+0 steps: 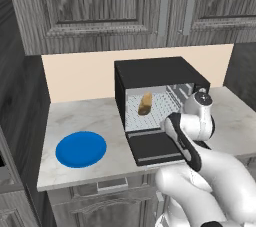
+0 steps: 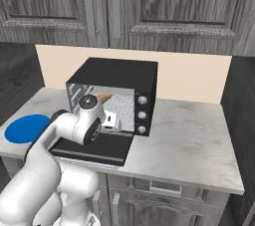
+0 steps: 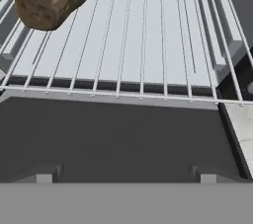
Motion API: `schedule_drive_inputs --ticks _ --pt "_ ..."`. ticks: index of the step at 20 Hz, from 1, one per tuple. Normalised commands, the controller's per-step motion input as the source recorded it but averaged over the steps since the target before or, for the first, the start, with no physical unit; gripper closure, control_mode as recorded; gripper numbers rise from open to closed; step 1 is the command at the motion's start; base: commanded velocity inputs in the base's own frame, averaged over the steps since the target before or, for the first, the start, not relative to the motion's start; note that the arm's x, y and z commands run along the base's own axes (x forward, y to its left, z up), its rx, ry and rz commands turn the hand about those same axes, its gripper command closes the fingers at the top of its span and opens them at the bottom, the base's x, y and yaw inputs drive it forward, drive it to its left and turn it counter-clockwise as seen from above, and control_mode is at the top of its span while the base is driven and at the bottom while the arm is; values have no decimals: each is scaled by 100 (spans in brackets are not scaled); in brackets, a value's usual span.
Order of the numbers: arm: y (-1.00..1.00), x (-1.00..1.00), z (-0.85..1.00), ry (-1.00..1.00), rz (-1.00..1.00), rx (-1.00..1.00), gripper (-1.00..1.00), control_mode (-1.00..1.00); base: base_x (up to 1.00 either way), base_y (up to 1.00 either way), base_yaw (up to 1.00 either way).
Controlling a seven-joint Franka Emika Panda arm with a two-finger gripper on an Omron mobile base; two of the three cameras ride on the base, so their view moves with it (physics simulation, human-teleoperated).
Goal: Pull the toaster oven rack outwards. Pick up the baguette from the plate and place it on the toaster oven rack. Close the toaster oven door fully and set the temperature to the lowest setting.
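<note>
Oven: the boxy black toaster oven (image 1: 155, 73) stands on the pale marble table (image 1: 80, 116), against the beige back wall.
Door: the flat black toaster oven door (image 1: 152, 147) is folded down flat in front of the cavity; its silver bar handle runs along the near edge.
Rack: the flat silver wire toaster oven rack (image 3: 133, 45) lies in the cavity, its front bar just above the door hinge line.
Bread: the short tan-brown baguette (image 1: 145, 103) rests on the rack, toward the left of the cavity.
Plate: the flat round bright blue plate (image 1: 81, 148) lies bare on the table, well apart to the left of the oven.
Claw: the claw (image 2: 110, 121) hangs over the lowered door, jaws spread to full width, holding nothing.
Step in hand: placement looks complete; door closing comes next.
Handling: the door is judged a stiff, hinged panel of moderate weight. Engage the bar handle or the underside of the free edge and swing it upward.
Knobs: three small silver knobs (image 2: 143, 115) in a column; smooth and likely slippery, so pinch squarely.
</note>
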Motion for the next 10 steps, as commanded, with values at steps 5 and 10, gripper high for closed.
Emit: schedule_drive_inputs --ticks 5,10 --pt "0 31 -11 0 0 0 -100 -100 0 0 0" --pt "0 44 0 0 0 0 -100 -100 0 0 0"
